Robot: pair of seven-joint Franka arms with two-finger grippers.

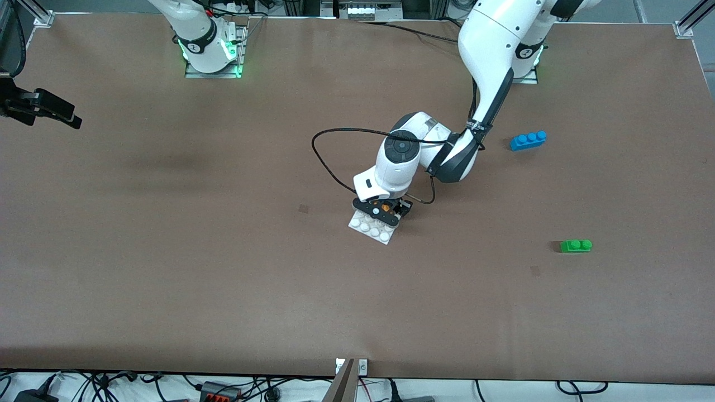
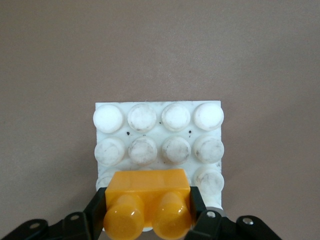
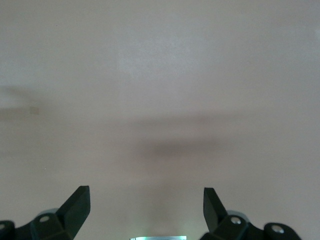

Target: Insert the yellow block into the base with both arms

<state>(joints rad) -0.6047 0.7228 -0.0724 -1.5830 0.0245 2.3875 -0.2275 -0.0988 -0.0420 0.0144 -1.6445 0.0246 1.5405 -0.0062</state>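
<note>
The left pincer (image 2: 148,216) grips the yellow block (image 2: 148,202) over the base (image 2: 159,135) — line studs up, then push straight down. The right pincer (image 3: 146,206) waits, wide open and empty.

In the front view, the left gripper (image 1: 385,211) covers most of the yellow block (image 1: 385,208), so only a tiny orange spot shows. It also covers the edge of the base (image 1: 371,228) toward the robots' edge of the table. In the left wrist view, the block (image 2: 149,206) hides parts of two rows of studs on the base (image 2: 159,134), and the picture's edge cuts off the gripper's fingers (image 2: 95,216). The right gripper (image 1: 39,107) is partly cut off at the front view's edge.
</note>
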